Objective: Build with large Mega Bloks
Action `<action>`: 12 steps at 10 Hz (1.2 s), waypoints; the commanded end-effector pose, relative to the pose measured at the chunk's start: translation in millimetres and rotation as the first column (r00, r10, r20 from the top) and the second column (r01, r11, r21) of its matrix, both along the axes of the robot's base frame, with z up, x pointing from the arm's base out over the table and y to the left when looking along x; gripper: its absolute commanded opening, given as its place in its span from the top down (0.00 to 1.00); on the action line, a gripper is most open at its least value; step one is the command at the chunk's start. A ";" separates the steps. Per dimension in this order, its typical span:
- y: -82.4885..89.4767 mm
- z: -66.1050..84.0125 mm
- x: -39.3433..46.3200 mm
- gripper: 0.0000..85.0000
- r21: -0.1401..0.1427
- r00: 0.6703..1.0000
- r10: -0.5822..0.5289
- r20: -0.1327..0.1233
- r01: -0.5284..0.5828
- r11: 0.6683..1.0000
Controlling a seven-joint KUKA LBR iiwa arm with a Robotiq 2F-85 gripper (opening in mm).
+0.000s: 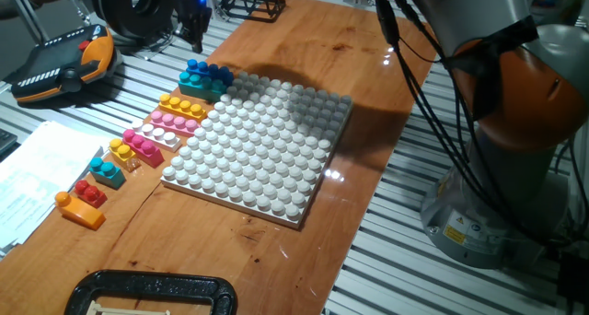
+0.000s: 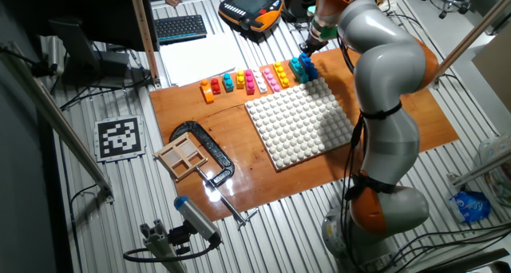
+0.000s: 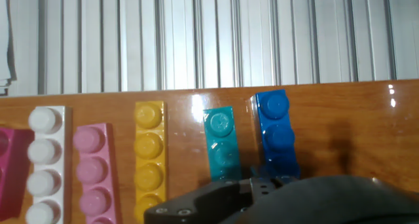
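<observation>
The large Mega Bloks lie in a row on the wooden board, left of the white baseplate point(image 1: 262, 145). In the hand view a blue one point(image 3: 276, 135), a teal one point(image 3: 221, 144), a yellow one point(image 3: 149, 155), a pink one point(image 3: 95, 168) and a white one point(image 3: 44, 158) lie side by side. My gripper point(image 3: 258, 185) hovers just above the blue and teal bricks, and its dark fingers meet with nothing between them. From the side, the gripper point(image 1: 196, 44) hangs above the blue brick point(image 1: 213, 73) at the far end of the row.
More bricks continue along the row: magenta point(image 1: 143, 145), small yellow, teal point(image 1: 108, 172), red and orange point(image 1: 78, 210). A teach pendant point(image 1: 64, 66) and papers point(image 1: 32, 172) lie on the slatted table. A black clamp point(image 1: 152, 292) sits at the near board edge. The arm base point(image 1: 502, 195) stands right.
</observation>
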State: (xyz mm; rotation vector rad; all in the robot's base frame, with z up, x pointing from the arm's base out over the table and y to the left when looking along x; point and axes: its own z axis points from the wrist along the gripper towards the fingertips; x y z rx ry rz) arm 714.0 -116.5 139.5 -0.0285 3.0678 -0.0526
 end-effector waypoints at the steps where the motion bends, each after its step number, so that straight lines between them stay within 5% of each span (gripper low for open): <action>1: -1.4 -2.1 1.3 1.00 -0.004 1.000 0.009 0.002 -0.009 1.000; 7: -10.0 -10.5 5.9 1.00 0.008 1.000 0.003 -0.019 -0.002 1.000; 12: -10.0 -10.5 5.9 1.00 -0.056 0.983 -0.174 -0.049 0.172 0.984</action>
